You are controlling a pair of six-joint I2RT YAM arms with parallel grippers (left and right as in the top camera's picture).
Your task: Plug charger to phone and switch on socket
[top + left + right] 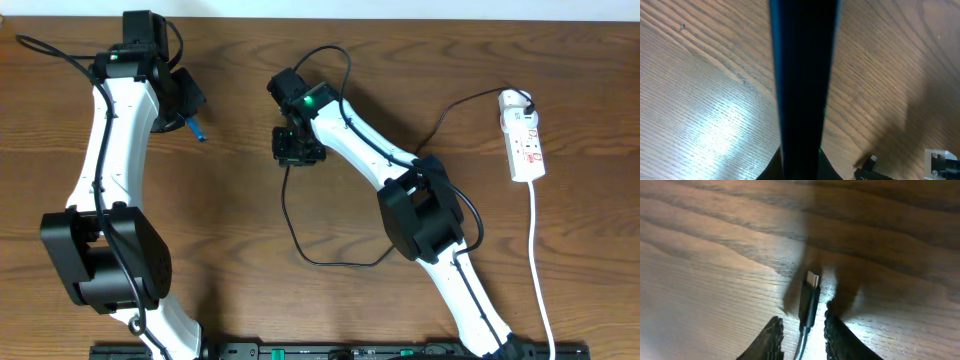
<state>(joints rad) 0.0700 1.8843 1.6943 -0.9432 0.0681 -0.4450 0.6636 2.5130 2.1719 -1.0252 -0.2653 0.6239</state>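
My left gripper (186, 104) at the back left is shut on the phone (197, 129), held on edge above the table. Only a blue sliver shows from overhead. In the left wrist view the phone (802, 75) is a dark upright bar between the jaws (801, 167). My right gripper (297, 150) is low over the table centre. Its fingers (804, 330) are open and straddle the charger (809, 302), whose metal tip points away. The black cable (330, 262) loops to the white socket (526, 142) at the far right.
The socket's thick white cord (540, 280) runs down the right side to the front edge. The charger cable passes under my right arm's elbow (425, 205). My left arm (110, 150) lies along the left side. The surface is brown wood.
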